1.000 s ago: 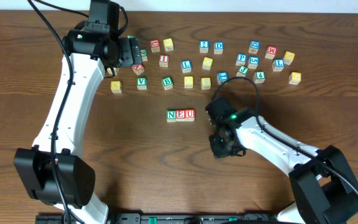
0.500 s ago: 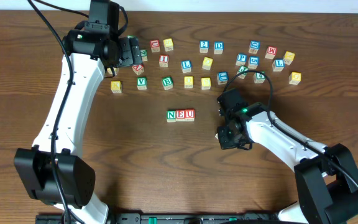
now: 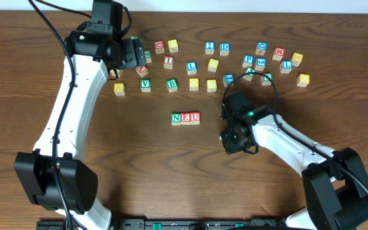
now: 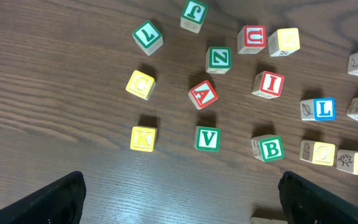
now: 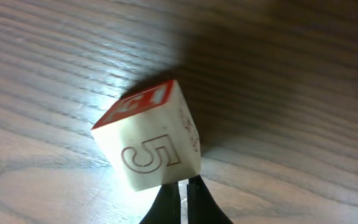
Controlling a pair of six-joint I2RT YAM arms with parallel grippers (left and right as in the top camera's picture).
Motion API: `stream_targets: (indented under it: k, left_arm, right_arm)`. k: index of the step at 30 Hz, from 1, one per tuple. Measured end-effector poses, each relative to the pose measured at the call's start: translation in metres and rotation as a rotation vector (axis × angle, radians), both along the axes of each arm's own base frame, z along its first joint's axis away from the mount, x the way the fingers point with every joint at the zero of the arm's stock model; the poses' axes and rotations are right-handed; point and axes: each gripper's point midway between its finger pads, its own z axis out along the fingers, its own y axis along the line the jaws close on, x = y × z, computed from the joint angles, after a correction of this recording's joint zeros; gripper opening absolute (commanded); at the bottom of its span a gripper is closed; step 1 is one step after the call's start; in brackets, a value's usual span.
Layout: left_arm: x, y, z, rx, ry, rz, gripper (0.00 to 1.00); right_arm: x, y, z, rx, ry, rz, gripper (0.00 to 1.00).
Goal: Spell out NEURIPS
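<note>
My right claw [image 5: 182, 188] is pinched shut, empty, its tips at the foot of the red-lettered cube [image 5: 149, 142] lying on its side. Nudge it gently so it settles letter up, right of the N-E-U row [image 3: 186, 117].

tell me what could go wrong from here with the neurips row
1. The right hand is shut, with the cube lying on its side at its fingertips, not between them: a push may roll it onto another wrong face.
2. That hand is near the N E U row; a sideways sweep could knock it out of line.
</note>
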Motion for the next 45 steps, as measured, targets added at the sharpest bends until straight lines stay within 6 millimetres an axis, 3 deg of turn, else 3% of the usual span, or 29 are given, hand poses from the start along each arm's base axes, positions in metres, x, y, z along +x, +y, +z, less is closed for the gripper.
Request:
stream_targets:
  k: [9,18,20,25,28,32,39,45]
  left_arm:
    - [0.000,0.000,0.000,0.000,0.000,0.000,0.98]
    - [0.000,0.000,0.000,0.000,0.000,0.000,0.98]
    - [0.000,0.000,0.000,0.000,0.000,0.000,0.98]
    - [0.000,0.000,0.000,0.000,0.000,0.000,0.98]
    - [0.000,0.000,0.000,0.000,0.000,0.000,0.98]
    - [0.000,0.000,0.000,0.000,0.000,0.000,0.98]
    - [0.000,0.000,0.000,0.000,0.001,0.000,0.98]
    - [-0.002,0.000,-0.001,0.001,0.008,0.000,0.98]
  right_arm:
    - [0.012,0.020,0.003,0.027,-0.085,0.075,0.01]
    - [0.006,0.016,0.007,0.001,-0.049,0.104,0.01]
    - [0.010,0.018,0.016,-0.002,-0.045,0.107,0.01]
    - [0.043,0.038,0.052,0.050,-0.139,0.109,0.01]
    - [0.049,0.048,0.059,0.093,-0.159,0.114,0.01]
    - [0.040,0.060,0.051,0.136,-0.109,0.140,0.01]
    - [0.020,0.072,0.010,0.117,0.029,0.176,0.01]
    - [0.021,0.068,0.008,0.098,0.030,0.147,0.01]
